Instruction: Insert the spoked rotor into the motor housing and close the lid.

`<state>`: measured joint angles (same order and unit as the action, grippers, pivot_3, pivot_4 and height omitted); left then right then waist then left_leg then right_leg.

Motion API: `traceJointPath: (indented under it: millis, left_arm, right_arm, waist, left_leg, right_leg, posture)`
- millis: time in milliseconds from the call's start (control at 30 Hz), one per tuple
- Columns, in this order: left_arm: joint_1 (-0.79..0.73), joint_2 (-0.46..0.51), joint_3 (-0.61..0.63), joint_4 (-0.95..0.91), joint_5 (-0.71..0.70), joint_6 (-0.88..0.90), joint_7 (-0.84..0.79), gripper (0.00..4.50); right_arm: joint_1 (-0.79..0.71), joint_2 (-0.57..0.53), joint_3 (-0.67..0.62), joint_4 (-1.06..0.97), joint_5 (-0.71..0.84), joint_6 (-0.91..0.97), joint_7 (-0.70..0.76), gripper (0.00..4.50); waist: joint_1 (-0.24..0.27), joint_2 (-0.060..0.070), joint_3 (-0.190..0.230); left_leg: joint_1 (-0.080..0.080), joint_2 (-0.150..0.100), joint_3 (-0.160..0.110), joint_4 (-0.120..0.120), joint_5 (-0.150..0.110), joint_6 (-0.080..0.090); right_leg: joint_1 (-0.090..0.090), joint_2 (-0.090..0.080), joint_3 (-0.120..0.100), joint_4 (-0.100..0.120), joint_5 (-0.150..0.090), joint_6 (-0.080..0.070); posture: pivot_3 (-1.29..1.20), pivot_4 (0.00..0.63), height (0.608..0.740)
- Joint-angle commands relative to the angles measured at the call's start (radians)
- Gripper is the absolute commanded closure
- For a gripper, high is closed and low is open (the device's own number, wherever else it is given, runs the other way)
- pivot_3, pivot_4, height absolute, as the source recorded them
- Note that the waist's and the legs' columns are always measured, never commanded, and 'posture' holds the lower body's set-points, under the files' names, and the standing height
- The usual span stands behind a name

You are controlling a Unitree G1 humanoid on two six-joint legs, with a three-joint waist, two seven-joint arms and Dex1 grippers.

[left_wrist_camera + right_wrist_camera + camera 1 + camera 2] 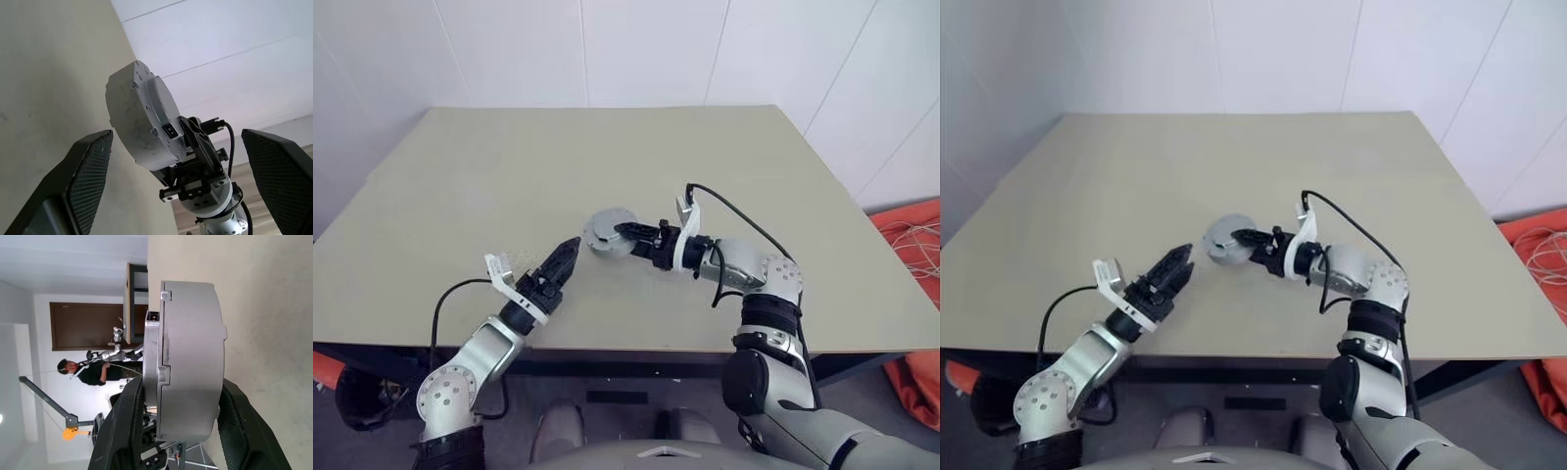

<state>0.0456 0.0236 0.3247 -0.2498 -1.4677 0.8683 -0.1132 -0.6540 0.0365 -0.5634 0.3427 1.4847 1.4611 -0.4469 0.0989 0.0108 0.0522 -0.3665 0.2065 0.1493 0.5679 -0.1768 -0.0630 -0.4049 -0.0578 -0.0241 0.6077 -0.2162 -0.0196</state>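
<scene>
Gripping squat grey metal motor housing (610, 232) (lid shut): right fingers (628, 231); left fingers (565, 257) spread, released.

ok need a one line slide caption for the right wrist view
Right gripper clamps the closed motor housing by its flat faces, edge-on above the table, with a person in the background.

The motor housing (191, 360) is seen as a squat, round, grey metal puck, held clear of the tabletop and roughly level. The lid (150, 367), a silvery-grey disc, is seen closed flat against the housing's face. A small black rectangular part is seen on its rim.
</scene>
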Motion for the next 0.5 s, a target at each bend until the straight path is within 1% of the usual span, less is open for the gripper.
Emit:
traceJointPath:
  millis: [33, 200, 367, 500]
  left_arm:
    - [-0.022, -0.010, -0.012, 0.026, -0.097, -0.006, 0.066, 0.00]
    - [-0.021, -0.007, -0.033, 0.058, -0.130, -0.005, 0.113, 0.00]
    - [-0.071, -0.025, -0.035, 0.100, -0.122, -0.042, 0.080, 0.00]
    - [-0.110, -0.038, -0.031, 0.130, -0.123, -0.063, 0.048, 0.00]
  right_arm:
    - [-0.016, 0.007, 0.042, -0.066, 0.144, -0.041, -0.030, 2.52]
    - [0.002, -0.020, 0.118, -0.091, 0.272, -0.109, -0.098, 2.52]
    - [0.055, -0.067, 0.235, -0.136, 0.420, -0.178, -0.157, 2.52]
    - [0.084, -0.099, 0.310, -0.170, 0.485, -0.234, -0.175, 2.52]
  waist:
    - [0.000, 0.000, 0.000]
    - [0.000, 0.000, 0.000]
    - [0.002, -0.001, 0.000]
    - [-0.001, -0.001, 0.000]
  left_leg:
    - [0.000, 0.000, 0.000, 0.000, 0.000, 0.000]
    - [0.000, 0.000, 0.000, 0.003, 0.000, 0.000]
    - [0.000, 0.000, -0.001, 0.004, 0.000, 0.000]
    - [0.000, 0.000, -0.001, 0.006, 0.000, 0.000]
  right_leg:
    - [0.000, 0.000, 0.000, 0.000, 0.000, 0.000]
    - [0.002, 0.000, 0.000, 0.000, 0.001, 0.002]
    - [0.004, -0.001, 0.000, 0.000, 0.002, 0.004]
    - [0.005, -0.001, 0.000, 0.000, 0.003, 0.005]
  posture:
    - [0.00, 0.000, 0.740]
    - [0.00, 0.000, 0.740]
    - [0.00, 0.000, 0.740]
    - [0.00, 0.000, 0.740]
